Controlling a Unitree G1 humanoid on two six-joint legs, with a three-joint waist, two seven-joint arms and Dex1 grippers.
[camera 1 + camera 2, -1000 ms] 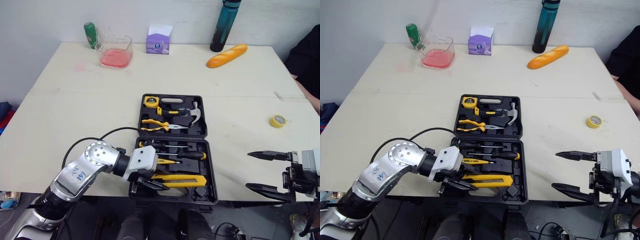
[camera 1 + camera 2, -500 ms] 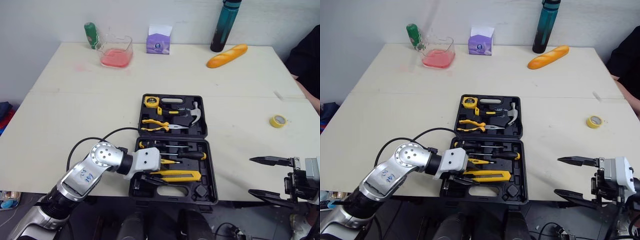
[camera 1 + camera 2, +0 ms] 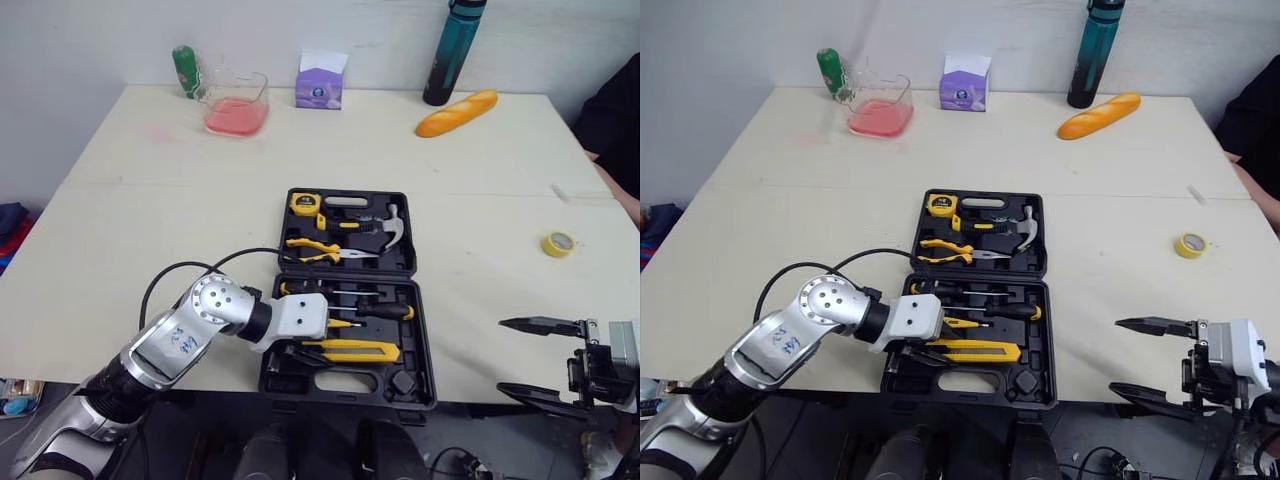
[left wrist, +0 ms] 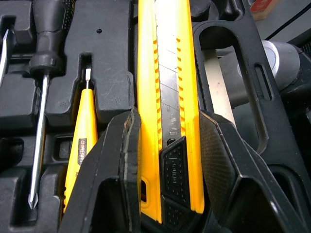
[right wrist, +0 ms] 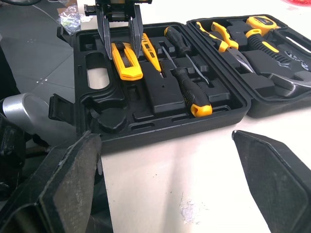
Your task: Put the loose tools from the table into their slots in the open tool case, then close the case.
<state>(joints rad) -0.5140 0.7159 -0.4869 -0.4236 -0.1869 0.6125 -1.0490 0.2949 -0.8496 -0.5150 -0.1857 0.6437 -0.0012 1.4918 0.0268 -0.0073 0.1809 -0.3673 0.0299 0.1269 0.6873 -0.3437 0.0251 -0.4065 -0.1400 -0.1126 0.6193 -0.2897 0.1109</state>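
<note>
Since a second ago the left gripper (image 4: 168,121) has carried the yellow knife (image 3: 360,350) deeper into the near half of the case (image 3: 426,335), jaws clamped on it. The right gripper (image 3: 532,358) hangs open, empty. Released crooked, the knife could sit high and stop the case closing.

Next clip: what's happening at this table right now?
The left pincer grips the yellow utility knife, holding it along its slot in the near half of the open tool case. The right pincer hangs open by the near right edge of the table, holding nothing. A yellow tape roll lies on the table right of the case.
</note>
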